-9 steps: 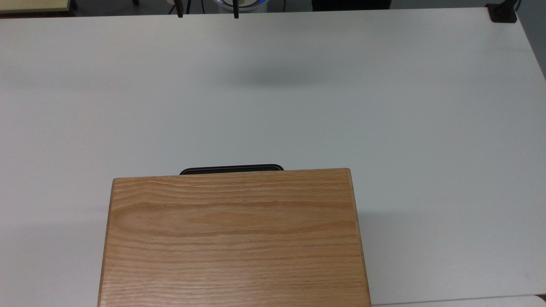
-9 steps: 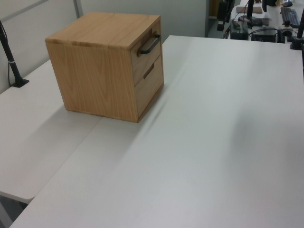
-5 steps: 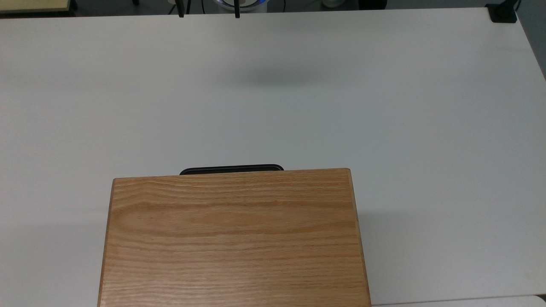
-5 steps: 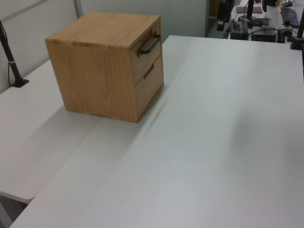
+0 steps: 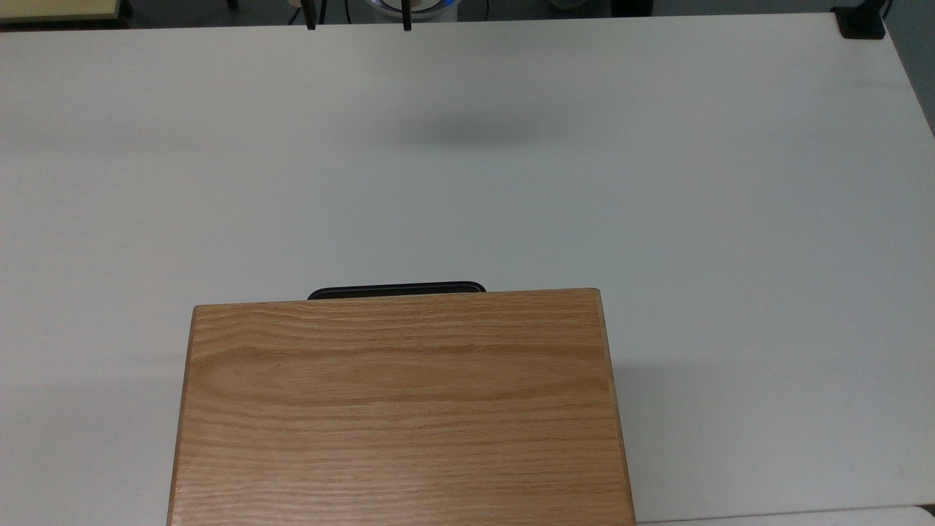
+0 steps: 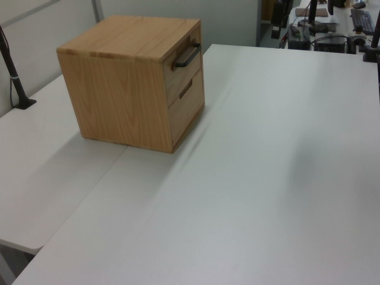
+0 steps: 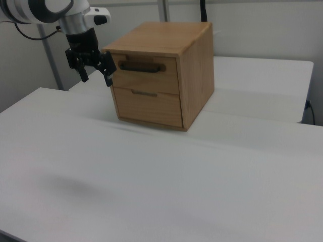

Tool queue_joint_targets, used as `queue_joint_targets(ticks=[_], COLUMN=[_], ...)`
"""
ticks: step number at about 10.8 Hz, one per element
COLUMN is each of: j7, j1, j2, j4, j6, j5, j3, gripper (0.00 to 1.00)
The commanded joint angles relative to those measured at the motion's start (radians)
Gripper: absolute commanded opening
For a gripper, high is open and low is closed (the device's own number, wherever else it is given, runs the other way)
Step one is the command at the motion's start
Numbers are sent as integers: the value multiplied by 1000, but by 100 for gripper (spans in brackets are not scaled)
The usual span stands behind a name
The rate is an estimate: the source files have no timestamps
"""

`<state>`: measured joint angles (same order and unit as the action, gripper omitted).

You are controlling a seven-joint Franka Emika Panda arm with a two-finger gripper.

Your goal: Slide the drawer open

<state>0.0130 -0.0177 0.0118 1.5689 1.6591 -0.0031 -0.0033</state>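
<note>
While its front sits flush with the cabinet [image 7: 166,70] face, the drawer [image 7: 147,69] is the upper of two light wooden panels, carrying a long black bar handle [image 7: 142,67] with rounded ends. In the top view the handle [image 5: 397,290] peeks past the cabinet's [image 5: 400,409] oak top at its 12 o'clock edge. In the left view the drawer [image 6: 181,67] faces toward 3 o'clock, over a wide stretch of bare white table [image 6: 267,166]. The cabinet stands near a seam where a second white table [image 6: 41,160] joins, seen at 8 o'clock in the left view. In the right view the gripper [image 7: 95,79] hangs in the air at 9 o'clock from the drawer front, just beside the cabinet's corner and clear of the handle. Its two black fingers [image 7: 108,73] are spread apart and hold nothing, pointing down toward the table [image 7: 151,176].
</note>
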Motion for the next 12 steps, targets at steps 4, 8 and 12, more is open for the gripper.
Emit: queue_joint_targets(ticks=[4, 8, 12], j7=[4, 1, -448], j1=[-10, -1, 1], j2=[23, 19, 20], j4=[26, 28, 28], j6=[19, 25, 169], j5=[17, 96, 155], j3=[-6, -6, -6], gripper=[100, 100, 100])
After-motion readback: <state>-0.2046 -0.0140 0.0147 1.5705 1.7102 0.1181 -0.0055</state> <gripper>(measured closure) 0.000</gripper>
